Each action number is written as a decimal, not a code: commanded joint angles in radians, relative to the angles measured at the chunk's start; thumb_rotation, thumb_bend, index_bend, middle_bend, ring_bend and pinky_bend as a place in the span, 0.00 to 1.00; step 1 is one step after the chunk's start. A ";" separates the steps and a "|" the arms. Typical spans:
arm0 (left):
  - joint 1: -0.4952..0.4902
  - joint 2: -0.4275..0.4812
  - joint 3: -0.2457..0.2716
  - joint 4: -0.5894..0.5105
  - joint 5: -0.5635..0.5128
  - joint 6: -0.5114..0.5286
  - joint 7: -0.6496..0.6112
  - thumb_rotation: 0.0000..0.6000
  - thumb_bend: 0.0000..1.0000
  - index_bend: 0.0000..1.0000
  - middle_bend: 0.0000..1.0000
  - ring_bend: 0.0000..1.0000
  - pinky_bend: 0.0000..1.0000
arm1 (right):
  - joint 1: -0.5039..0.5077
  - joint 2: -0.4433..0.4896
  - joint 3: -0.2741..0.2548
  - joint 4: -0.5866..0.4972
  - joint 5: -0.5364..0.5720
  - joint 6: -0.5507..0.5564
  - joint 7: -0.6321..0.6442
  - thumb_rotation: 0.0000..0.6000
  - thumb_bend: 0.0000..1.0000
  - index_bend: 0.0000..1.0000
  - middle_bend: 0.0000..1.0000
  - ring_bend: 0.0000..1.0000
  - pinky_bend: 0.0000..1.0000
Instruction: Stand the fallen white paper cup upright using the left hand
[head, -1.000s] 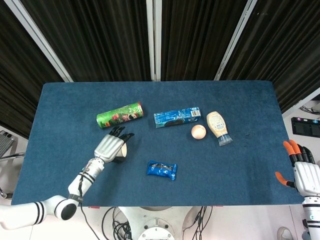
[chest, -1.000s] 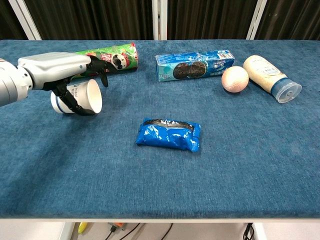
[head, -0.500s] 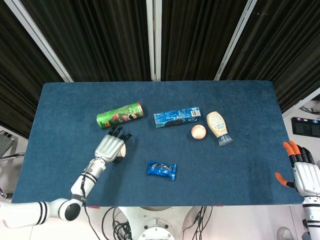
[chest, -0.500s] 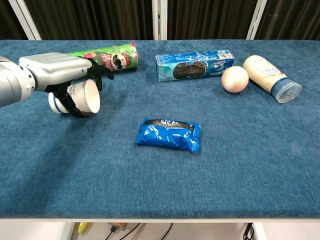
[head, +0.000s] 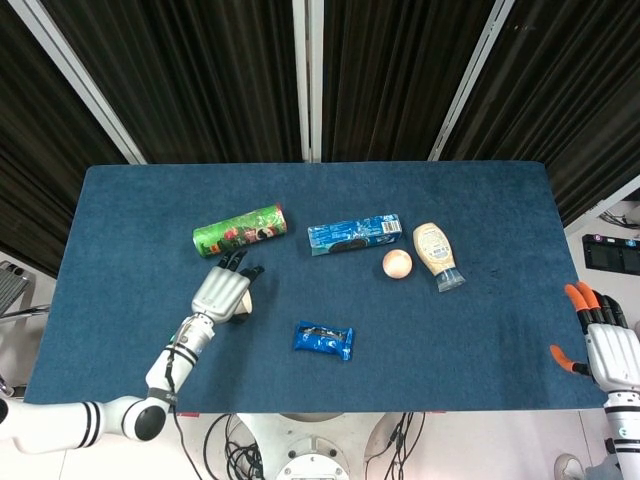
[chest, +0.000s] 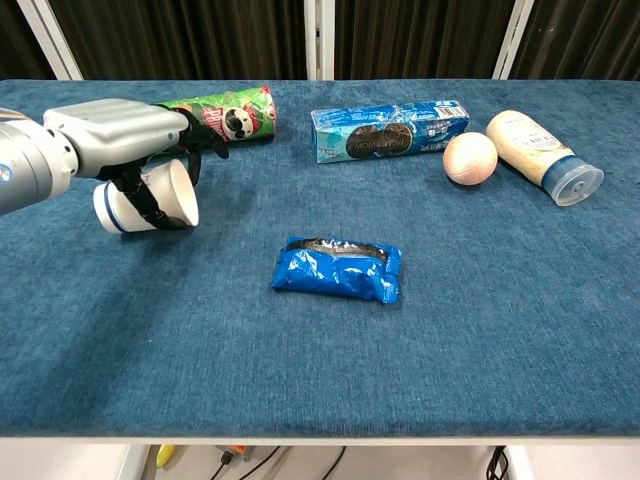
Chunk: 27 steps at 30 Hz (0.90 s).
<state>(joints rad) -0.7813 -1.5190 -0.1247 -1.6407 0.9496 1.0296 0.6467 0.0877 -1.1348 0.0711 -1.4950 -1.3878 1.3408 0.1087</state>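
Since a second ago the white paper cup (chest: 148, 196) has shifted slightly left and turned in the left hand's (chest: 120, 135) grip — its open mouth now faces more to the right and a bit less toward the chest camera, base end sticking out left. Left hand lies over the cup from above, dark fingers (chest: 150, 205) curled down around the rim end, holding it. Cup is on its side at the left part of the blue table (chest: 480, 330), low over or touching the cloth — cannot tell which. From the head view the left hand (head: 222, 294) covers the cup almost fully; only a pale edge shows by the fingers.

Nothing else has moved. Green chip can (chest: 222, 112) lies on its side just behind the left hand, near it. Blue cookie box (chest: 389, 130) lies flat behind centre, with the peach ball (chest: 470, 158) to its right and the mayonnaise bottle (chest: 543, 155) on its side just beside the ball, cap toward the front right. Blue snack packet (chest: 338, 269) lies flat at mid-table, apart from the cup.

Right hand (head: 605, 345) sits off the table's right front corner, orange-tipped fingers apart, holding nothing — same place as before.
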 joint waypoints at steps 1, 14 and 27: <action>0.013 0.006 -0.035 -0.022 0.043 0.009 -0.111 1.00 0.19 0.20 0.40 0.00 0.00 | 0.001 0.000 0.000 0.000 -0.001 -0.001 -0.001 1.00 0.20 0.00 0.00 0.00 0.00; 0.205 -0.081 -0.022 0.256 0.447 0.264 -0.959 1.00 0.19 0.21 0.38 0.00 0.00 | 0.002 0.006 0.001 -0.018 0.003 0.000 -0.020 1.00 0.20 0.00 0.00 0.00 0.00; 0.326 -0.281 -0.014 0.639 0.516 0.465 -1.369 1.00 0.19 0.20 0.39 0.00 0.00 | 0.010 0.005 -0.003 -0.048 0.004 -0.008 -0.067 1.00 0.20 0.00 0.00 0.00 0.00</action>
<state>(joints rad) -0.4886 -1.7468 -0.1316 -1.0657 1.4481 1.4455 -0.6619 0.0973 -1.1300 0.0686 -1.5424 -1.3839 1.3336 0.0425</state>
